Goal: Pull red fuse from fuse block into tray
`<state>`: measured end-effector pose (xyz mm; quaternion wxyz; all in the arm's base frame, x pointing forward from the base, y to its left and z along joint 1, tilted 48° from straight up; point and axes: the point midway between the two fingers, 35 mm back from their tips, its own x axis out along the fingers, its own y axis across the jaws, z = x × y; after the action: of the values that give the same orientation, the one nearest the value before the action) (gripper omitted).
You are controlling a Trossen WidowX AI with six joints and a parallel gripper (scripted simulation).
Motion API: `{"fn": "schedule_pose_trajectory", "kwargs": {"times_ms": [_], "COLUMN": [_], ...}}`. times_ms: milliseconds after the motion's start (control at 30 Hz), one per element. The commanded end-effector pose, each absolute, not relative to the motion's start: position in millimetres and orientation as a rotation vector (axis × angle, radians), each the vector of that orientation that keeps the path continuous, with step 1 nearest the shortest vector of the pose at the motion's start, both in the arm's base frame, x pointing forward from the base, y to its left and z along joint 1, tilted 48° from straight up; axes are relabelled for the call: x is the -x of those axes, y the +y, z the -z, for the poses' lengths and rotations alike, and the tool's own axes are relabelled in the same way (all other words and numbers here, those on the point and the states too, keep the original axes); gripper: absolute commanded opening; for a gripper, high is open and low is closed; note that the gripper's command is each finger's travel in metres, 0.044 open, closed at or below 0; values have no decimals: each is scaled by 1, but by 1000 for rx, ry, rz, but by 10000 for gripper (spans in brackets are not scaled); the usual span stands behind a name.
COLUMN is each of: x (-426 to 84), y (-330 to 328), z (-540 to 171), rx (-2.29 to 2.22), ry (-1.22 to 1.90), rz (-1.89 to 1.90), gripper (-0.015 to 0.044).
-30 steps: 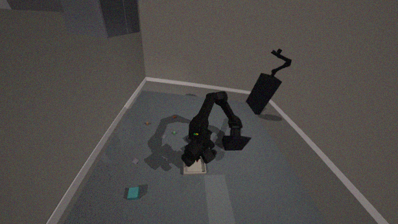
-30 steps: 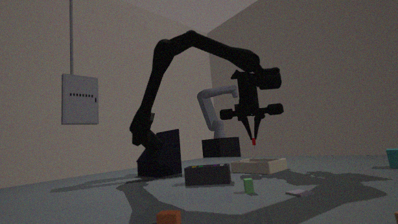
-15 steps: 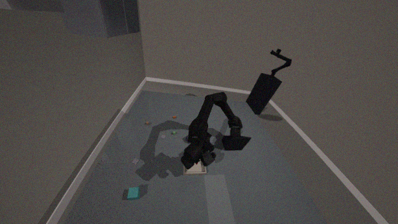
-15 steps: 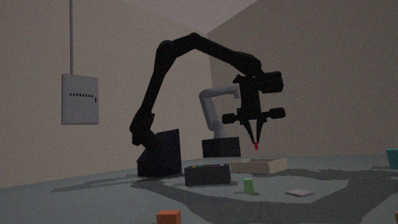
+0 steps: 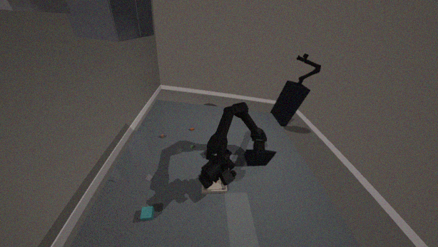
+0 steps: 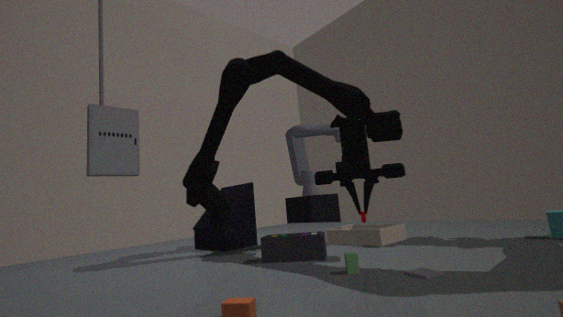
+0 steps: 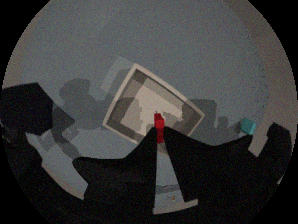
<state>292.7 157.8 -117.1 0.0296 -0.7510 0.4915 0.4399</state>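
The red fuse [image 6: 363, 216] hung pinched between the tips of the gripper [image 6: 361, 212], whose fingers were nearly closed on it. It was poised directly over the shallow beige tray [image 6: 367, 234], its lower end at about the level of the rim; whether it touched the tray floor could not be told. The dark fuse block [image 6: 293, 245], with small coloured fuses along its top, sat on the floor just beside the tray, apart from the black arm [image 6: 257, 82].

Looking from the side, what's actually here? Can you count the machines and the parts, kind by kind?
Black jointed robot arm: 1
Pale grey robot arm: 1
Beige shallow tray: 1
Dark box-shaped fuse block: 1
Small red fuse: 1
Total: 5
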Motion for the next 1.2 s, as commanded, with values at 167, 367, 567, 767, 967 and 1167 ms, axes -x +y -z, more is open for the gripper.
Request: {"fn": "schedule_pose_trajectory", "kwargs": {"times_ms": [167,367,567,767,967,1167], "x": [-293,-292,-287,-287,-287,-287], "y": [159,161,185,185,183,183], "z": [117,115,91,91,92,92], "rx": [2317,2317,2324,2324,2331,2331], "ry": [1514,1514,1512,1512,1512,1512], "rz": [-1356,-1357,-1362,-1362,-1366,-1366], "gripper": [184,330,330,330,330,330]}}
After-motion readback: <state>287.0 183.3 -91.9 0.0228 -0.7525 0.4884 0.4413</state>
